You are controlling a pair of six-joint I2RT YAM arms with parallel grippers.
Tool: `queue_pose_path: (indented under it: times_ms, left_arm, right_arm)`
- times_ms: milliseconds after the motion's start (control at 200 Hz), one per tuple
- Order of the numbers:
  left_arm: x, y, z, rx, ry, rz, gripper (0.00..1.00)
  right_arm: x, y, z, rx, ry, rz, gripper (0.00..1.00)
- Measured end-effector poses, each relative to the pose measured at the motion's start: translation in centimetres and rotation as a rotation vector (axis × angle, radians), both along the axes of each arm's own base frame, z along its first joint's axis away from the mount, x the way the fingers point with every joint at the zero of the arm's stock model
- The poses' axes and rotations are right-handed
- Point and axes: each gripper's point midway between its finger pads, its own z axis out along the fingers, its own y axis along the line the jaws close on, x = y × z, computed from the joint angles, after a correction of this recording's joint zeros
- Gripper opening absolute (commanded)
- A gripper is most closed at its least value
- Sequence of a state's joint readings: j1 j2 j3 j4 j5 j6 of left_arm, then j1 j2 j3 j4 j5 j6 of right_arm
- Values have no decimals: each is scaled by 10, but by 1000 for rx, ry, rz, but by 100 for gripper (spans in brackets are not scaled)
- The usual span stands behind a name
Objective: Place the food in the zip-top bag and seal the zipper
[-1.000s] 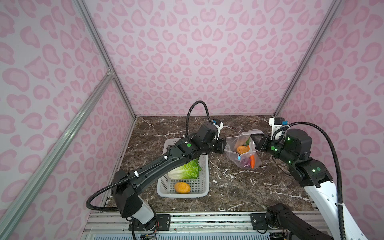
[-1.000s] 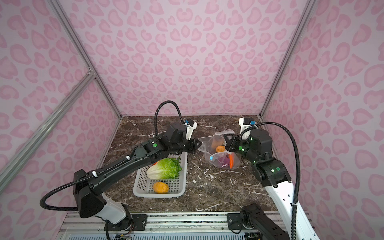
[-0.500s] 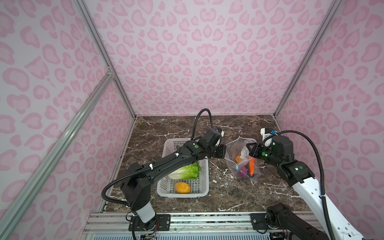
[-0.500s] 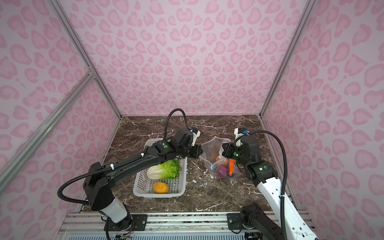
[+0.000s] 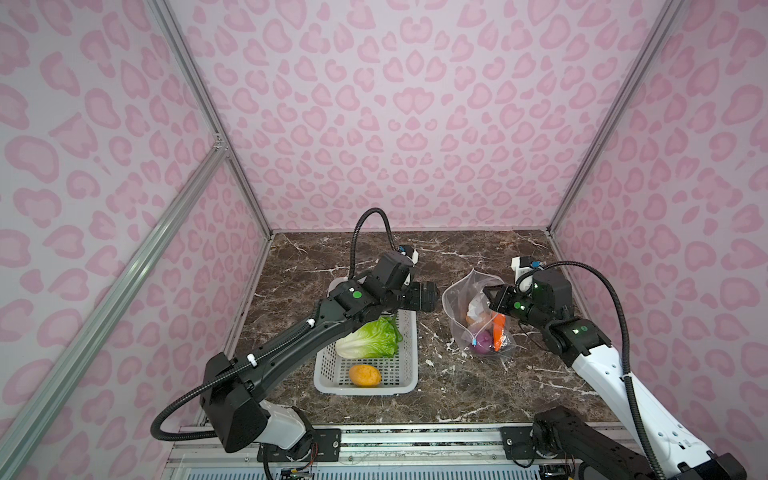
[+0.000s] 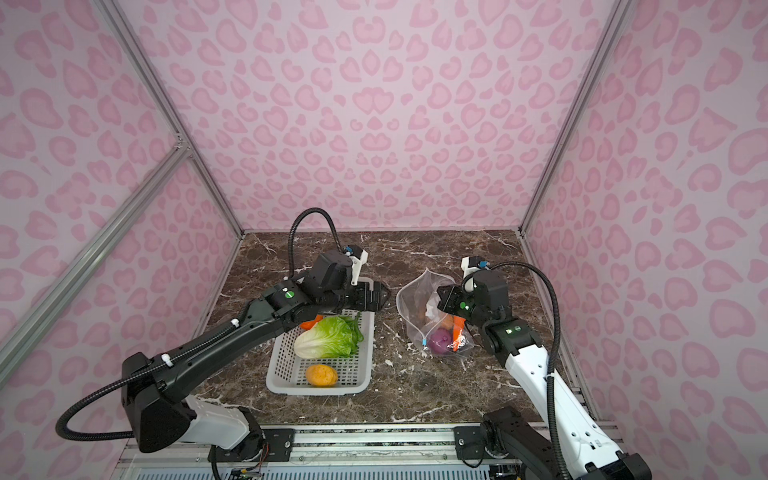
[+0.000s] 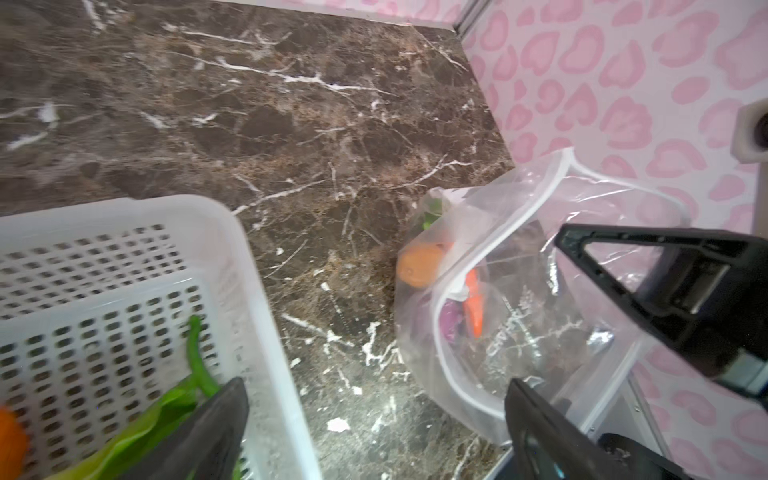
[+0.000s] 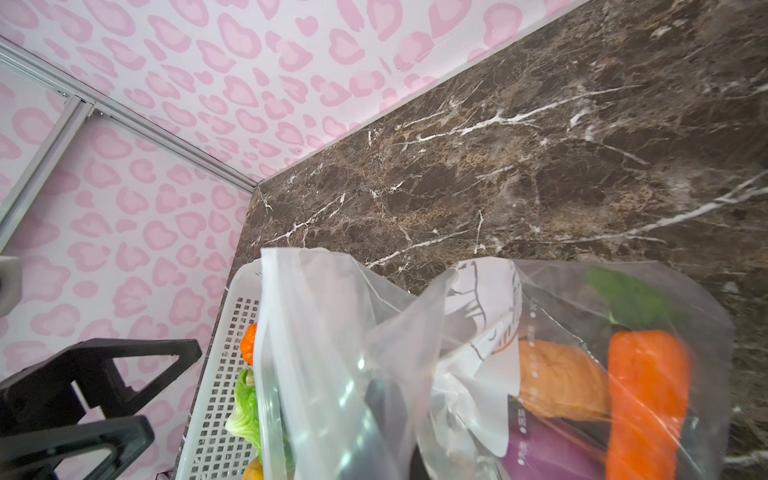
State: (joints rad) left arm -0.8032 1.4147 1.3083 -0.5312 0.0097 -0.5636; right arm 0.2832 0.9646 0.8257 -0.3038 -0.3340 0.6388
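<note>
The clear zip-top bag (image 5: 465,299) (image 6: 417,297) stands on the marble with its mouth up. My right gripper (image 5: 493,297) (image 6: 443,300) (image 8: 395,436) is shut on its upper edge. Inside lie an orange carrot (image 5: 498,332) (image 8: 644,395), a purple onion (image 5: 482,345) (image 8: 548,453) and an orange round (image 8: 557,382). The zipper's blue slider (image 5: 473,343) (image 6: 423,342) hangs low on the bag's front. My left gripper (image 5: 434,296) (image 6: 385,294) (image 7: 374,415) is open and empty, just left of the bag. Lettuce (image 5: 370,338) (image 6: 328,338) and a yellow-orange round (image 5: 364,375) (image 6: 321,375) lie in the basket.
The white perforated basket (image 5: 409,374) (image 6: 365,374) (image 7: 232,257) sits left of the bag, under my left arm. Another orange piece (image 6: 311,323) (image 8: 248,345) shows at its far end. Pink patterned walls close in the back and both sides.
My left gripper has opened, let go of the bag's mouth and drawn back a little to the left. My right gripper has kept its hold and carried the bag's mouth down.
</note>
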Motion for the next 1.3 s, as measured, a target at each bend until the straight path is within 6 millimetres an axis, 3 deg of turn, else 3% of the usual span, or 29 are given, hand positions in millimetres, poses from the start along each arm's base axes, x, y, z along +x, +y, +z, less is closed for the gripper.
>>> queue_pose_path:
  times_ms: [205, 350, 600, 935, 1300]
  left_arm:
    - [-33, 61, -33, 168, 73, 57, 98]
    - [-61, 101, -68, 291, 164, 107, 98]
    - [-103, 146, -111, 353, 295, 198, 98]
    - [-118, 157, -158, 424, 410, 242, 98]
    - [-124, 142, -191, 389, 490, 218, 98]
  right_arm:
    - [4, 2, -11, 0, 21, 0, 0]
    - [6, 4, -16, -1, 38, 2, 0]
    - [11, 8, -28, 1, 78, 4, 0]
    - [12, 15, -28, 8, 75, 19, 0]
    - [12, 15, -27, 9, 72, 18, 0]
